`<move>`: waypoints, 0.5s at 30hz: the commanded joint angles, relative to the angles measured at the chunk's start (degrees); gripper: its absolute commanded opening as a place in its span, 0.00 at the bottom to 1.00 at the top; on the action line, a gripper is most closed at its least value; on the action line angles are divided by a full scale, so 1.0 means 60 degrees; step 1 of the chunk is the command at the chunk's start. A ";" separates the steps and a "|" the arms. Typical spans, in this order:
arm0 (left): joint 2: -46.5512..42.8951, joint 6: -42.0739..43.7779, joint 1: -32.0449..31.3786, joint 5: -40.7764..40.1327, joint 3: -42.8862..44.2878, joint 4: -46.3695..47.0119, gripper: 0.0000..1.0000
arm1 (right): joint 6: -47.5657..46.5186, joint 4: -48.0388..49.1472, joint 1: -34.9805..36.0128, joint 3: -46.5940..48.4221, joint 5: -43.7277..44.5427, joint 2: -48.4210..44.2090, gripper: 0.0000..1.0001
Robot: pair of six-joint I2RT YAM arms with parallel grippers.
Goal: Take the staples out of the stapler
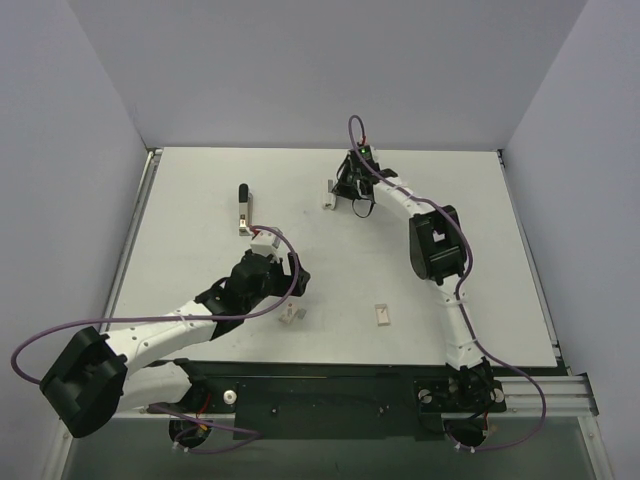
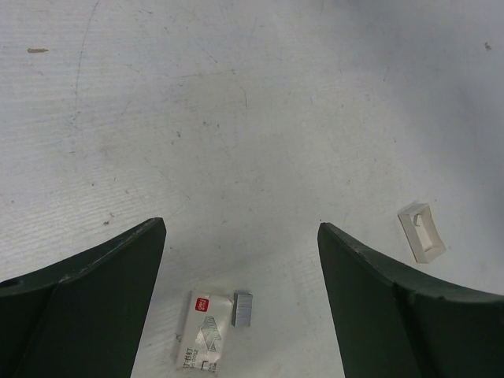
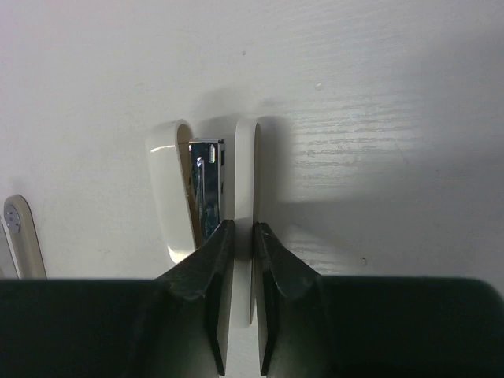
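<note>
The white stapler lies on its side at the far side of the table, swung open, with its chrome magazine showing between the two white arms. My right gripper is shut on the thin white arm on the right. From above, the stapler sits just left of the right gripper. A short grey strip of staples lies on the table beside a small staple box. My left gripper hovers open above them with nothing between its fingers.
A black and silver tool lies at the back left of the table. A small white open tray rests near the front, right of the staple box. The end of the black and silver tool lies left of the stapler.
</note>
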 commanded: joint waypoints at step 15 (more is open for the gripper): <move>-0.1107 -0.0450 -0.0059 0.0434 0.0086 -0.0036 0.89 | -0.0235 0.0257 0.0267 -0.1844 -0.0283 -0.1453 0.00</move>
